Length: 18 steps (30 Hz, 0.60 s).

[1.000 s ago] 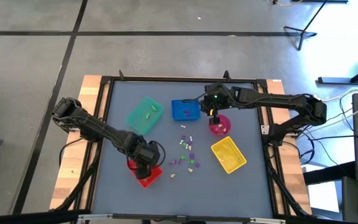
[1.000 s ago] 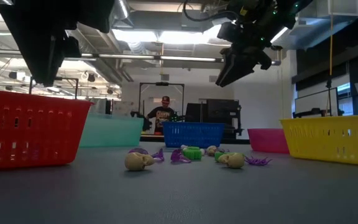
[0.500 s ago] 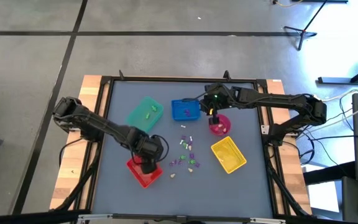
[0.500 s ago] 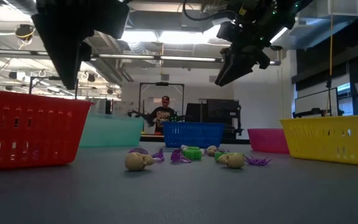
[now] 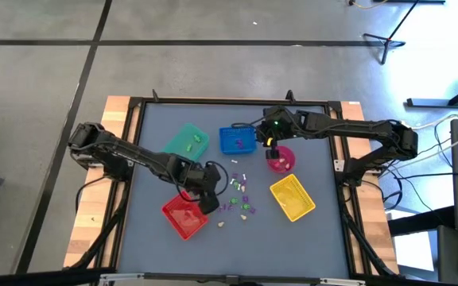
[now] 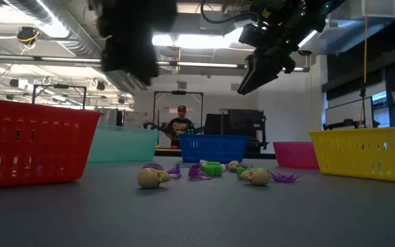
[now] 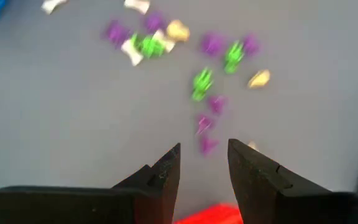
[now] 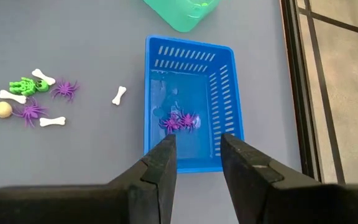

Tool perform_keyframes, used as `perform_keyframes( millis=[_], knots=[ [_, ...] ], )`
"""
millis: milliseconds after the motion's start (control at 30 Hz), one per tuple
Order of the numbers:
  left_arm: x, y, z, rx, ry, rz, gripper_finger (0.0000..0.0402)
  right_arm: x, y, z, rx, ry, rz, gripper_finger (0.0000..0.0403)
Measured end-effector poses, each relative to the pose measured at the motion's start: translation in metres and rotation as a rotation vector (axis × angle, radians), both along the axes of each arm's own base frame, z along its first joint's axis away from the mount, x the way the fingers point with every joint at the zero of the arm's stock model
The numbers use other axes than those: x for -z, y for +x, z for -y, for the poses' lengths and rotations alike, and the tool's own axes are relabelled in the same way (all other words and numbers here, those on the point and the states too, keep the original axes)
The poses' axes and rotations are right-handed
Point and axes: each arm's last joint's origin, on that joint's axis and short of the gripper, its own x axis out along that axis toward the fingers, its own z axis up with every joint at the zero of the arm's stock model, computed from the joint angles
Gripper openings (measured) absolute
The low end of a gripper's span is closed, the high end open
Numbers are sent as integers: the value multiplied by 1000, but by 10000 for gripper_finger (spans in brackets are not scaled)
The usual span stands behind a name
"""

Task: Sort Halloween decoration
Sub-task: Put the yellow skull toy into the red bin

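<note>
The left claw [image 7: 202,163] hangs empty, its fingers a narrow gap apart, just beyond the red tray [image 5: 184,218]. Ahead of it the trinkets [image 7: 201,83] lie scattered on the tabletop [image 5: 324,230]. Best to pick one isolated piece, centre it between the fingers, then descend straight. The right claw [image 8: 197,158], also narrowly parted and empty, hovers over the blue tray [image 8: 227,99].

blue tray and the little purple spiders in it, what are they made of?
Blue tray: looks like moulded rigid plastic, slightly glossy, judging by the uniform colour and the regular slots in its walls. Purple spiders in it: probably moulded plastic too, with thin legs and one flat colour; whether hard or rubbery cannot be told.
</note>
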Motion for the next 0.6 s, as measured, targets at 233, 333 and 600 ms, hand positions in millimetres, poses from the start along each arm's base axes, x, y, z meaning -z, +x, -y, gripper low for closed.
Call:
perform_keyframes(
  millis=[233, 333, 600],
  knots=[
    [1, 11, 3, -15, 12, 93, 143, 0, 0, 0, 0, 0, 0, 124],
    [8, 19, 5, 8, 48, 115, 163, 0, 0, 0, 0, 0, -1, 124],
    [21, 49, 5, 219, 270, 289, 174, 0, 0, -2, -39, 38, 10, 124]
  ],
)
